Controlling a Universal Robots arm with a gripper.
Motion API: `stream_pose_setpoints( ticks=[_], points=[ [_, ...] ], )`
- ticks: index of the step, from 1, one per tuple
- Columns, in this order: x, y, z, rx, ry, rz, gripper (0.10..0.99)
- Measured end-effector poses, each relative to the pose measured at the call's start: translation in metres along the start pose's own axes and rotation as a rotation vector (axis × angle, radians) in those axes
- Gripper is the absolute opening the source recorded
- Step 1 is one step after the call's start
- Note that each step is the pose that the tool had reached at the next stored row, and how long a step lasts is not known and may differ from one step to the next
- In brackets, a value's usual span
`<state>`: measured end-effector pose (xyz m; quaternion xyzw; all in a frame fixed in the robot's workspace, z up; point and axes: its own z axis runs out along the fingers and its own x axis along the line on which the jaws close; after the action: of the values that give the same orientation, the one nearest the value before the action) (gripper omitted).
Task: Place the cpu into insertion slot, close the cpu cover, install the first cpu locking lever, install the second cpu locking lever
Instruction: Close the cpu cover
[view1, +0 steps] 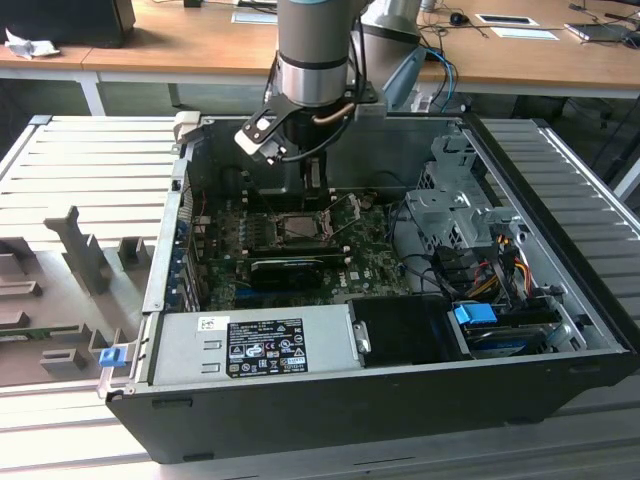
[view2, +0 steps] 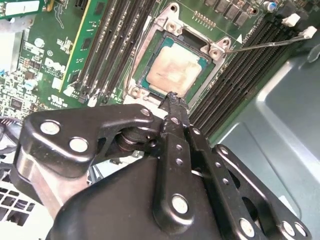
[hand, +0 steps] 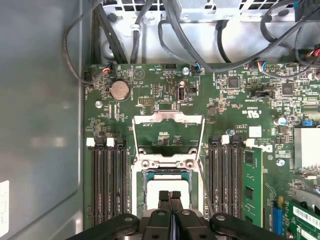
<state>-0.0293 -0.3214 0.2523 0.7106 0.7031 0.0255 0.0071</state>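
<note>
Hovering with the gripper (hand: 170, 194) clenched on nothing, fingertips pressed together just above the cpu (view2: 177, 70) (pale face up), already seated in the insertion slot (hand: 167, 173) near the middle of the green motherboard (hand: 165, 95). Cpu cover (hand: 167, 131) swung open, just beside the slot.

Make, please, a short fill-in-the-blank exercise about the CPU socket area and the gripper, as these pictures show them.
1. The cpu sits in the insertion slot, while the cpu cover is ____, swung back from it.
2. The gripper hangs over the cpu with its fingers ____.
3. Long black memory slots flank the socket on ____ sides.

Missing words: open; shut; both.
</note>
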Motion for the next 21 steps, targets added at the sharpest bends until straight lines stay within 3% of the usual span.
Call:
stream_pose_setpoints(
  ticks=[12, 17, 18, 20, 21],
  points=[
    [0.0009, 0.0006, -0.0126, 0.0, -0.0055, 0.0, 0.106],
    [0.0009, 0.0037, -0.0135, 0.001, -0.007, 0.0, 0.106],
    [0.001, 0.0093, -0.0132, 0.002, -0.0074, 0.0, 0.106],
    [0.001, 0.029, -0.0122, 0.003, -0.0078, 0.0, 0.106],
    [0.0011, 0.0308, -0.0121, 0.003, -0.0078, 0.0, 0.106]
  ],
)
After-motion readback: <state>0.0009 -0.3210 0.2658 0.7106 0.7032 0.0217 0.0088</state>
